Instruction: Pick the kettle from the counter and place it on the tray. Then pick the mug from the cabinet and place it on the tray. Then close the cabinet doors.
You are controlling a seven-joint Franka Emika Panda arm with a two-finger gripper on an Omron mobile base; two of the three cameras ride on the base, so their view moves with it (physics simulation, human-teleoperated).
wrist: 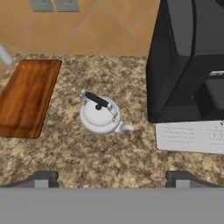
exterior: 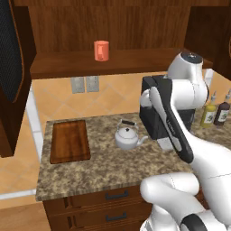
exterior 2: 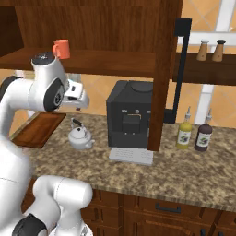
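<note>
The silver-grey kettle (exterior: 127, 135) (exterior 2: 80, 136) (wrist: 100, 116) stands upright on the granite counter (exterior: 113, 167), its spout toward the coffee machine. To its left lies the reddish-brown tray (exterior: 69, 140) (exterior 2: 39, 129) (wrist: 26, 96), with nothing on it. The orange-red mug (exterior: 101, 50) (exterior 2: 61, 49) sits on the shelf of the open cabinet (exterior: 113, 63). My gripper (wrist: 111, 179) hovers well above the counter, on the near side of the kettle. It is open and holds nothing, looking down at the kettle.
A big black coffee machine (exterior 2: 131, 120) (wrist: 188, 65) stands right of the kettle. The cabinet doors hang open at the left (exterior: 10, 67) and right (exterior 2: 163, 69). Two bottles (exterior 2: 185, 133) stand further right. Wall sockets (exterior: 85, 84) sit behind the tray.
</note>
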